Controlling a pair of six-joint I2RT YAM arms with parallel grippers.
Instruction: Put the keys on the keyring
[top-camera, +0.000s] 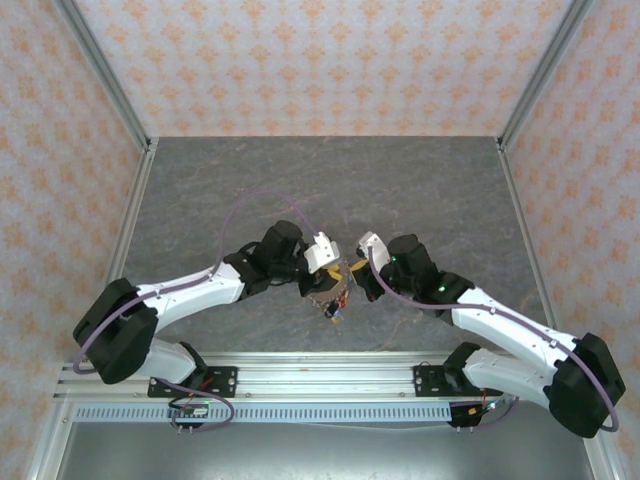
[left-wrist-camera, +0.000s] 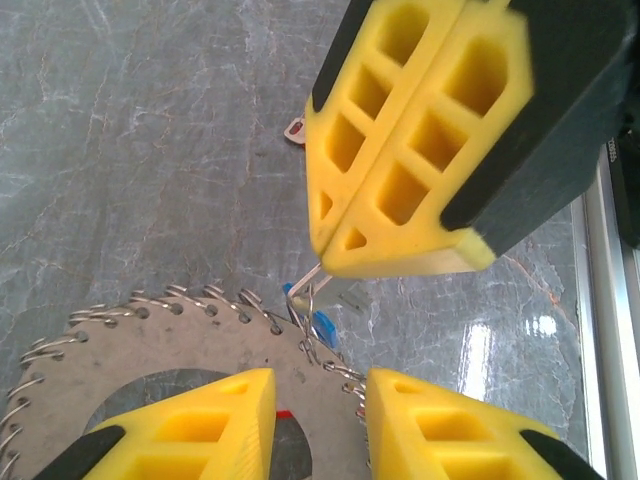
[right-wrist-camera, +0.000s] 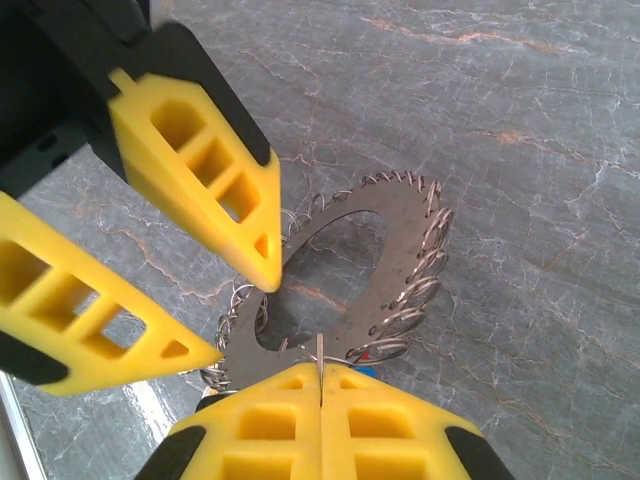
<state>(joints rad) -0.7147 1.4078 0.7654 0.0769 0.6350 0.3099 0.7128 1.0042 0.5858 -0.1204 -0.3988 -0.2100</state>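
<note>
At the keyring (right-wrist-camera: 405, 240), both my arms meet nose to nose over the grey marbled table (top-camera: 300, 180). On the ring's near edge, my right gripper (right-wrist-camera: 320, 368) is pinched tight, pads flush together, with a thin silver sliver (right-wrist-camera: 318, 347) standing up out of the seam. I cannot tell whether that sliver is a key's shank or one of the wire loops (right-wrist-camera: 425, 262) that line the toothed rim. Opposite it, my left gripper (right-wrist-camera: 242, 316) stands narrowly parted, its fingers straddling the ring's rim; one yellow fingertip (right-wrist-camera: 266, 278) sits right at the plate's edge, and the other is just clear of it. Of the keys (top-camera: 336, 312) I make out little: a blue tag (left-wrist-camera: 322, 325) just beside the rim below the right gripper, and a speck of red (left-wrist-camera: 285, 412) between the left fingers.
</note>
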